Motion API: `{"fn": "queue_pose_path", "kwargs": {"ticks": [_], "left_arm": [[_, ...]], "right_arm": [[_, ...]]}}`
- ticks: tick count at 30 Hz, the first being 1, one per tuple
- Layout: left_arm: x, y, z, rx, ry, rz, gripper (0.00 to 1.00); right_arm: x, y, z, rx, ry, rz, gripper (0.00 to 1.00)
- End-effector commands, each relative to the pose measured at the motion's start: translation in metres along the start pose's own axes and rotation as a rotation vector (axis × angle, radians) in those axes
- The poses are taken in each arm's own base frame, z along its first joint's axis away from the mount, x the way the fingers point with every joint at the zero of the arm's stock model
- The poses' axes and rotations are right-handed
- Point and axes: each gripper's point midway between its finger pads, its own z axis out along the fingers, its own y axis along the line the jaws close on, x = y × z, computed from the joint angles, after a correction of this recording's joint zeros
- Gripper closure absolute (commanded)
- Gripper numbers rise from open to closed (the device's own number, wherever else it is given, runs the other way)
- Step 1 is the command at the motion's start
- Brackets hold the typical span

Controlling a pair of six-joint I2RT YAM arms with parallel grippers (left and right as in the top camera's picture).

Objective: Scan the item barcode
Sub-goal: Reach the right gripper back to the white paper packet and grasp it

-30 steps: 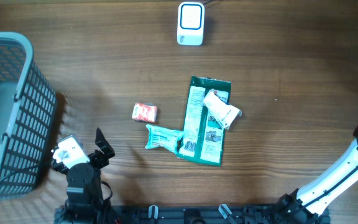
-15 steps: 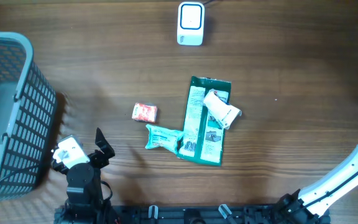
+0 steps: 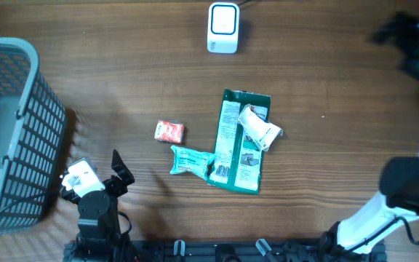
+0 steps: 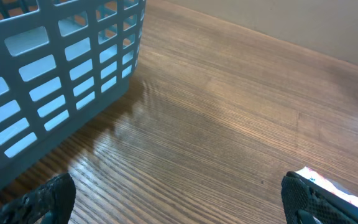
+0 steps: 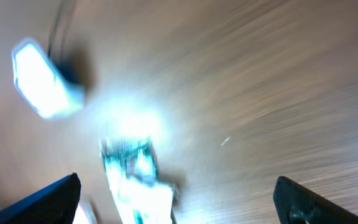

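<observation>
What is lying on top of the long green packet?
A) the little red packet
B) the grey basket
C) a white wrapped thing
C: the white wrapped thing rests on the upper end of the green packet, while the red packet lies apart from it.

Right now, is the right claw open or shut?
Open and empty: in the blurred wrist view the right claw has its jaws standing far apart with nothing gripped between them.

Brown wood-grain table [image 3: 108,58], boards running left to right, soft even light, faint sheen
</observation>
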Motion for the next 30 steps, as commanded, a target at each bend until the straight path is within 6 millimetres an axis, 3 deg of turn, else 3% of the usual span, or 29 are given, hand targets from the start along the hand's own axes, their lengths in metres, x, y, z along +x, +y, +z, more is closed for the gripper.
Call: {"fn": "queue_pose_path", "kwargs": {"ticks": [1,3,5,12,16,21,30], "left_arm": [[0.003,-0.002,0.001,0.011,0.007,0.023,0.00],[0.003,-0.002,0.001,0.011,0.007,0.023,0.00],[0.003,-0.002,0.001,0.011,0.007,0.023,0.00],[0.003,-0.002,0.001,0.011,0.007,0.023,0.00],[0.003,-0.002,0.001,0.011,0.007,0.023,0.00],[0.003,-0.002,0.001,0.011,0.007,0.023,0.00],[0.003,-0.002,0.001,0.011,0.007,0.023,0.00]], "right_arm": [[0.054,0.074,0.040,-0.082,0.166,-0.493,0.00],[0.091,0.106,0.062,-0.112,0.248,-0.697,0.00],[0.118,0.118,0.081,-0.080,0.307,-0.812,0.00],[0.163,0.108,0.140,0.099,0.394,-0.981,0.00],[0.180,0.102,0.168,0.065,0.411,-0.985,0.00],[0.209,0.109,0.197,-0.127,0.439,-1.048,0.00],[0.211,0.117,0.218,-0.193,0.371,-1.052,0.00]]}}
